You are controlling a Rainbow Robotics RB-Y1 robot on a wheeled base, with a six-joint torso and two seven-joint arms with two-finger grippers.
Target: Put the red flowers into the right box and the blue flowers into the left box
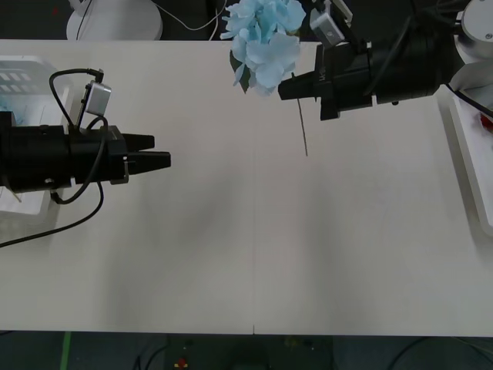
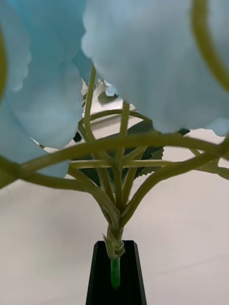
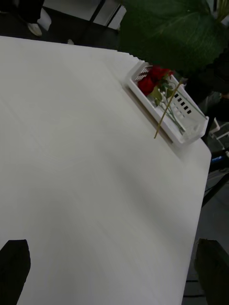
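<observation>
The right tool (image 1: 286, 87) sits above the far side of the counter (image 1: 254, 231), its black fingers clamped on the thin stem of one of the blue flowers (image 1: 266, 38). The pale blue cluster is held off the counter, its head pointing toward the far edge, and the stem's free end (image 1: 303, 131) hangs down below the fingers. In the right wrist view the fingers (image 2: 116, 279) close together on the green stem just below the point where it branches, with the blue petals (image 2: 148, 57) spread close above.

The left tool (image 1: 158, 152) is over the left part of the counter, well apart from the flower, pointing toward the centre. Its fingers stand apart: in the left wrist view the two dark fingertips (image 3: 14, 269) sit at opposite corners with nothing between them.

The left box (image 1: 27, 77) lies at the left edge of the counter, partly covered by the left arm; a trace of blue shows inside it.

The right box (image 3: 164, 119) lies at the right edge of the counter. The red flowers (image 3: 151, 80) lie inside it, heads together at one end, stems running along its length. How many there are cannot be told.
</observation>
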